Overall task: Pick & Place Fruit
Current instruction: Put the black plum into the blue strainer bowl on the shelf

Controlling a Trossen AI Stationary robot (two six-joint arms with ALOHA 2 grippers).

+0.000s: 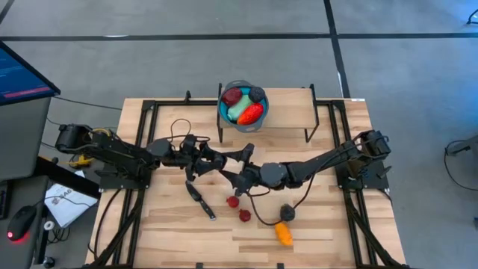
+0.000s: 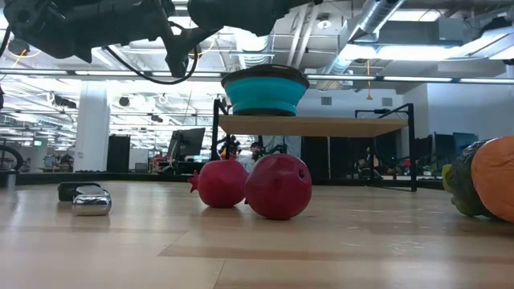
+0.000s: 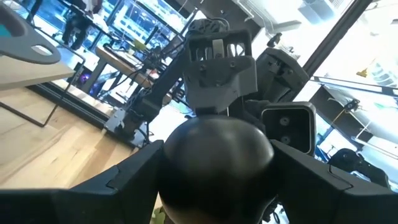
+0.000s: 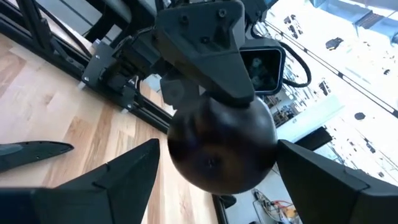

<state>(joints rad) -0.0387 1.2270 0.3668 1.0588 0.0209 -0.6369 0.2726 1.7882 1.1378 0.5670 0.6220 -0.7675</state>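
A dark purple-black fruit (image 3: 214, 165) (image 4: 221, 146) hangs in the air over the middle of the table, between both grippers. My left gripper (image 1: 211, 161) (image 3: 214, 180) comes from the table's left and is shut on it. My right gripper (image 1: 233, 170) (image 4: 217, 180) comes from the right, open, with one finger on each side of the same fruit. Two tiny red fruits (image 1: 233, 200) (image 1: 244, 215) lie on the table below, also in the low view (image 2: 222, 183) (image 2: 278, 186). An orange fruit (image 1: 284, 233) and another dark one (image 1: 286, 213) lie nearer the right. My left gripper pinches the dark fruit between its two fingers (image 3: 134, 177), one on each side of its round body (image 3: 171, 165), coming level from the table's left. The fruit is lifted clear of the table. My right gripper: its fingers (image 4: 134, 171) stand close beside the fruit, and I cannot tell whether they touch it.
A teal bowl (image 1: 224, 112) (image 2: 264, 91) stands on a raised wooden shelf (image 1: 287, 112) at the far middle and holds dark red, dark, pale green and red-orange fruit. A black-handled knife (image 1: 200, 200) (image 2: 84, 199) lies left of the red fruits. Black frame rails run along both sides of the table.
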